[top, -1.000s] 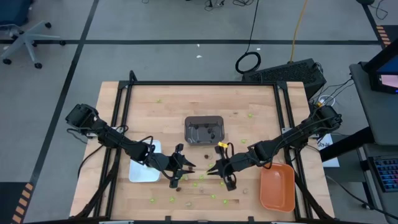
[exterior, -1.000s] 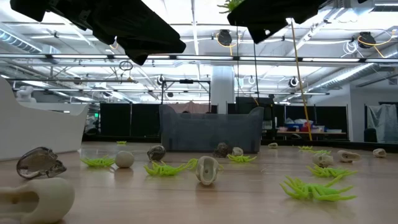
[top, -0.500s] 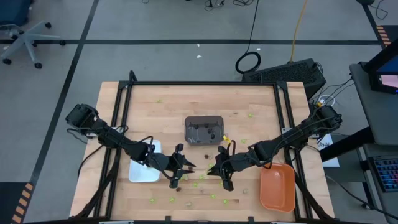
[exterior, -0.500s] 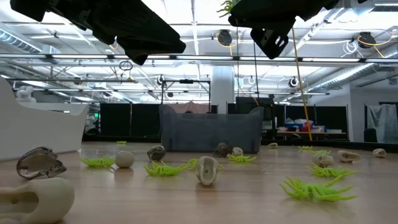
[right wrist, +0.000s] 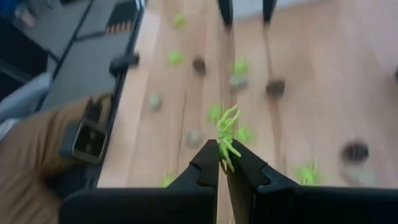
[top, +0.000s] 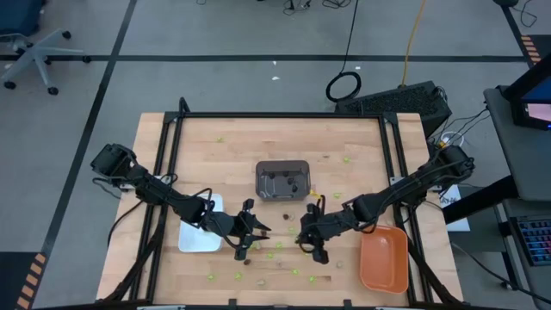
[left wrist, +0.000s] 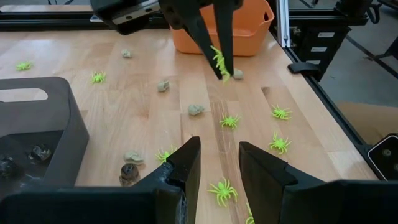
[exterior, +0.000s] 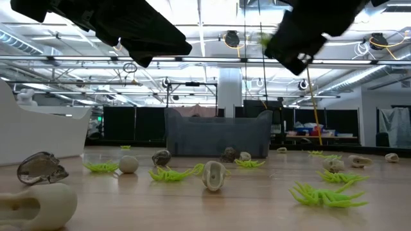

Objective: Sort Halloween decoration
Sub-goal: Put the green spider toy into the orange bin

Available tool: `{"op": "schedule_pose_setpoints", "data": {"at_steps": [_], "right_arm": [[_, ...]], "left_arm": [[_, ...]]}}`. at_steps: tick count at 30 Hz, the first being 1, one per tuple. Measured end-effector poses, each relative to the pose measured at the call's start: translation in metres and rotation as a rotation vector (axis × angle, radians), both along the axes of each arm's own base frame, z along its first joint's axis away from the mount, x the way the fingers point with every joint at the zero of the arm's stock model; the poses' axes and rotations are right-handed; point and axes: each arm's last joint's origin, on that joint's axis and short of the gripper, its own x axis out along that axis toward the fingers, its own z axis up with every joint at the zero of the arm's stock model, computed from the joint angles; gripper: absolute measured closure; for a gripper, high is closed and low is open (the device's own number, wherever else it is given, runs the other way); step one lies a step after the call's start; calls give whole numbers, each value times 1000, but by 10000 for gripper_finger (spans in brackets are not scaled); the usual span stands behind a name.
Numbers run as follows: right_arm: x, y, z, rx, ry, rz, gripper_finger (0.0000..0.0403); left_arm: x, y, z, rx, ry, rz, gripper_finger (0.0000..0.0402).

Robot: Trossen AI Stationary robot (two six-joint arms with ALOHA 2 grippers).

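Pinching a lime-green spider (right wrist: 226, 138) between pressed-together fingers, the right pincer (top: 312, 238) hangs above the table (top: 362, 138), the orange tray (top: 384, 259) just to its outer side. The left pincer (left wrist: 216, 167) hovers half-spread.

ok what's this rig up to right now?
Sorting small Halloween trinkets scattered on the wooden table. The right gripper is shut on a lime-green spider and holds it up off the table, with the orange tray beside that arm. The left gripper hovers over the spiders and tan pieces with its fingers apart and nothing between them. A dark grey tray at mid-table holds a few dark pieces, and a white tray sits under the left arm.
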Motion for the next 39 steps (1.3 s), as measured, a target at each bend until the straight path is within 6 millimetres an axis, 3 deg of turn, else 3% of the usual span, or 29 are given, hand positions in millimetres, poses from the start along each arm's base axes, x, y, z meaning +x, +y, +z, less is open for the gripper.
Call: {"op": "schedule_pose_setpoints", "data": {"at_steps": [8,16,22,28,39], "right_arm": [[-45,2,17,1,212,-15,401],[-114,10,53,41,273,-31,401],[-154,12,54,39,417,-109,401],[-170,18,42,23,589,-198,401],[-182,53,14,4,795,-236,395]], "left_arm": [[0,0,0,0,-1,0,288],[0,0,-2,-5,4,2,288],[1,0,-2,-6,4,2,288],[1,0,-2,-5,4,2,288],[1,0,-2,-11,6,5,288]]}}
